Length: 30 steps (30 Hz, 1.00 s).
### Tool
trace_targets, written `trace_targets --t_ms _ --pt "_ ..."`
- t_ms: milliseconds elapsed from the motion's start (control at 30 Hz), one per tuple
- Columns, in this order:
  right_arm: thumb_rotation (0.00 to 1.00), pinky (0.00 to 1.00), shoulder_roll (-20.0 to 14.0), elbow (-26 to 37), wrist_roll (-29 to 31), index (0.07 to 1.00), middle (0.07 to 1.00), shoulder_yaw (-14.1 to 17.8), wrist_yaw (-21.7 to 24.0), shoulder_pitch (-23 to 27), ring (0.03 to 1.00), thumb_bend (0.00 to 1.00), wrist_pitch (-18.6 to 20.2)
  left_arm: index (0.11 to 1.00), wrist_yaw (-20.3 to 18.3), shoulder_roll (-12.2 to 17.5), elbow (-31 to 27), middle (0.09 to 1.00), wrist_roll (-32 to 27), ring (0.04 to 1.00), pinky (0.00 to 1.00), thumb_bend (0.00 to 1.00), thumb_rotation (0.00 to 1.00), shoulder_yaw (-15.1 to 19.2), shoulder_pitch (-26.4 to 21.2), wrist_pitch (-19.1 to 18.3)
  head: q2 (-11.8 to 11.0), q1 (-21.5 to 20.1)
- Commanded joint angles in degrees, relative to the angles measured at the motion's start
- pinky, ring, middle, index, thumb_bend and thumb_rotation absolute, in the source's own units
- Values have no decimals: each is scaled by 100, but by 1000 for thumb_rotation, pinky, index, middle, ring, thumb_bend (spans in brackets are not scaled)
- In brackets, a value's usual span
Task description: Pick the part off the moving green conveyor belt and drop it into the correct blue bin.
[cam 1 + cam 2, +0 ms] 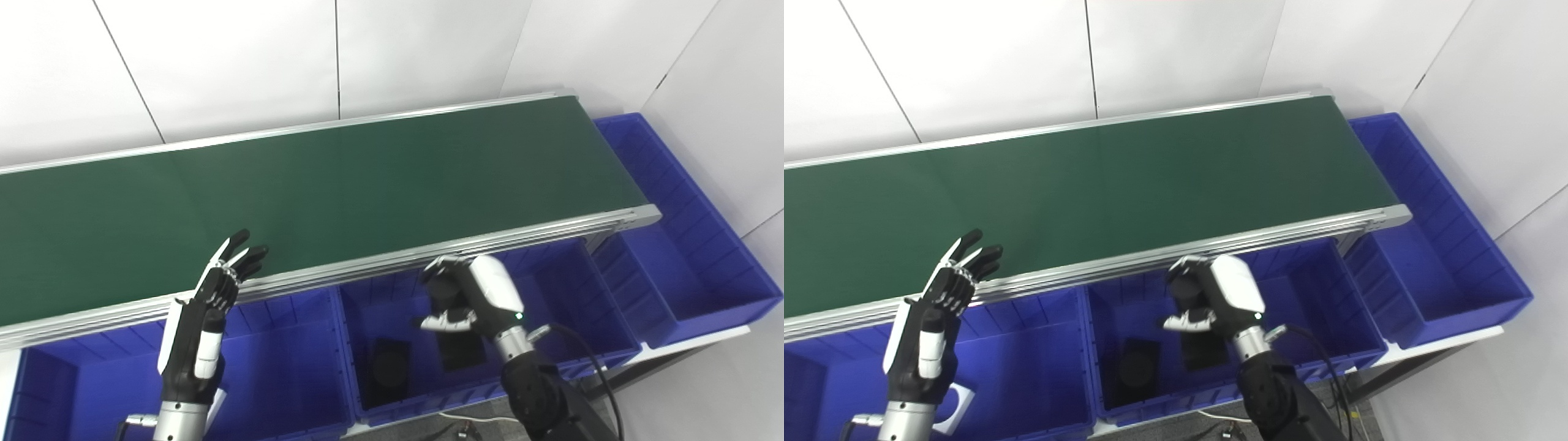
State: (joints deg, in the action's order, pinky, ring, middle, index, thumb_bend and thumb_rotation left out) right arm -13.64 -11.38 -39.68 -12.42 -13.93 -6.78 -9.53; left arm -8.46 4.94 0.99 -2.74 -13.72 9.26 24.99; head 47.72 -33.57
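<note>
Your right hand (468,294) hangs over the middle blue bin (361,343), fingers curled round a dark part (442,293), placed for the drop. One dark part lies below it; your left hand (211,300) waits open-fingered beside the empty conveyor belt (367,184)

surface: green conveyor belt (343,184) | on it: no part visible | blue bins (294,361) below its near edge

The green conveyor belt (343,184) runs bare across the picture, with blue bins (288,361) below its near rail. The left hand (208,300) is raised at the belt's near edge, fingers spread and holding nothing. The right hand (471,294) hangs over the middle bin (551,294), fingers curled around a dark part (442,289). One dark part lies on that bin's floor.
</note>
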Motion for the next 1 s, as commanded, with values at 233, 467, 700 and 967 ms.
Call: trace_targets --t_ms 233,467,700,967 --pt "0 332 -114 -246 -54 535 478 -326 -98 326 387 514 -337 896 -12 -175 -313 814 232 832 802 647 1000 0 66 172 31 134" --pt "1 351 -299 -278 -39 525 495 -486 86 312 447 520 -235 895 -28 -210 -290 818 285 838 800 618 1000 -2 65 185 23 192" --pt "295 741 -384 -249 -100 720 800 -579 108 308 774 953 -338 889 -26 -191 -233 817 313 839 795 603 1000 7 39 192 1 237" --pt "320 791 -402 -310 -180 720 800 -615 -23 316 782 953 -401 889 -66 -164 -199 818 286 847 814 594 1000 -1 37 187 -29 258"
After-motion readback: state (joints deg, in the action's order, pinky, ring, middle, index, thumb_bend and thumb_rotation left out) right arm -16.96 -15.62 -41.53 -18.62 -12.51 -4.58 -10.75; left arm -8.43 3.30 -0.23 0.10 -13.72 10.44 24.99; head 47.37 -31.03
